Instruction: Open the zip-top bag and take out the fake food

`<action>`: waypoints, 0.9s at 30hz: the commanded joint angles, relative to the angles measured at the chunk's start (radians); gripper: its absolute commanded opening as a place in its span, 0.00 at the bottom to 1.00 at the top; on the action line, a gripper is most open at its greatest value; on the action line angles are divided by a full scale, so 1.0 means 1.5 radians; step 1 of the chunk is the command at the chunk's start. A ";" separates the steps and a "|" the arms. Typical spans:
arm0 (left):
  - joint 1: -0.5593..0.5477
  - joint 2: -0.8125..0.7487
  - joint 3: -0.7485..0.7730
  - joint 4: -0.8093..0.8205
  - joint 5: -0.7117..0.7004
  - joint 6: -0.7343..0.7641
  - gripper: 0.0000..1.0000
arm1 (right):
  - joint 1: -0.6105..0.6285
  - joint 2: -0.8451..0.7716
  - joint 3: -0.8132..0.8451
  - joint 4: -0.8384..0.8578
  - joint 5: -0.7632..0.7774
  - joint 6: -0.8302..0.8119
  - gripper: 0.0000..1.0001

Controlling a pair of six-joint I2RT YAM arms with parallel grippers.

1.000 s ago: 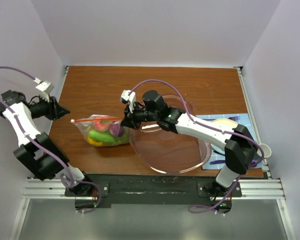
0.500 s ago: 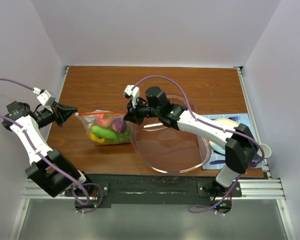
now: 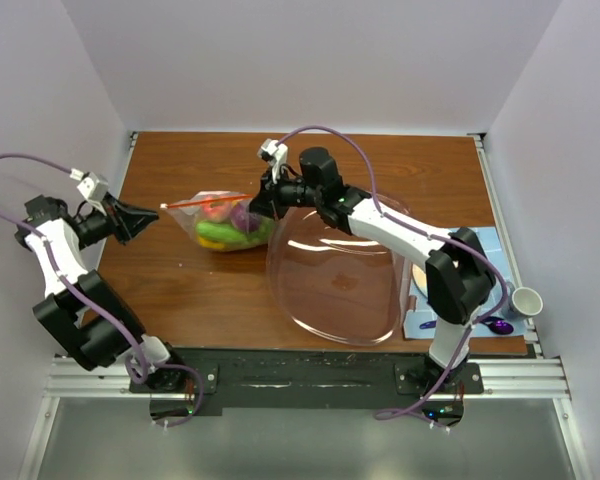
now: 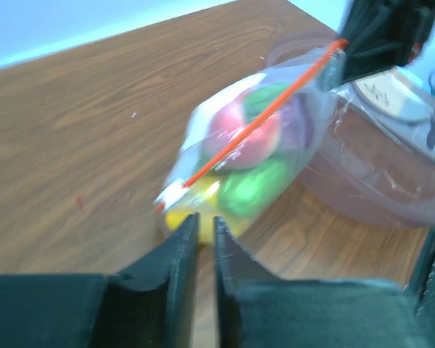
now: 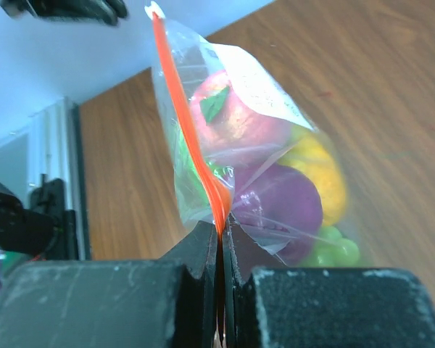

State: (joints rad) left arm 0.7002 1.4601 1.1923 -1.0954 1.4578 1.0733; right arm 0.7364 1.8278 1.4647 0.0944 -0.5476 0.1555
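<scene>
Held above the table, at ten o'clock from the bowl (image 3: 340,285) — the zip-top bag (image 3: 218,222), looks zipped, fake food (image 3: 226,230) all inside. Right gripper (image 5: 221,226) pinched tight on its red strip (image 5: 181,116). Left gripper (image 4: 205,223) at nine o'clock, open a crack, holding nothing. Unzipping and emptying not yet done.

The fake food (image 3: 220,232) is packed inside the zip-top bag (image 3: 202,212), which is held above the table (image 3: 180,290) just left of the bowl (image 3: 340,280), by its far rim.
</scene>
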 commanded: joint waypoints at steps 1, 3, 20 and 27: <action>-0.063 -0.056 -0.064 0.003 0.165 0.130 0.30 | 0.005 0.017 0.065 0.117 -0.094 0.074 0.00; -0.099 -0.067 -0.098 0.042 0.165 0.145 0.43 | 0.005 0.029 0.073 0.152 -0.111 0.109 0.00; -0.053 0.072 0.011 -0.139 0.166 0.361 0.93 | -0.015 0.026 0.108 0.198 -0.177 0.176 0.00; -0.053 0.097 0.105 -0.136 0.167 0.306 0.93 | -0.015 0.021 0.102 0.205 -0.202 0.190 0.00</action>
State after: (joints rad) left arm 0.6197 1.5879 1.2530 -1.2995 1.4620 1.5505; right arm 0.7124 1.9110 1.5894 0.3096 -0.7891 0.4091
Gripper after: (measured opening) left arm 0.924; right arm 0.015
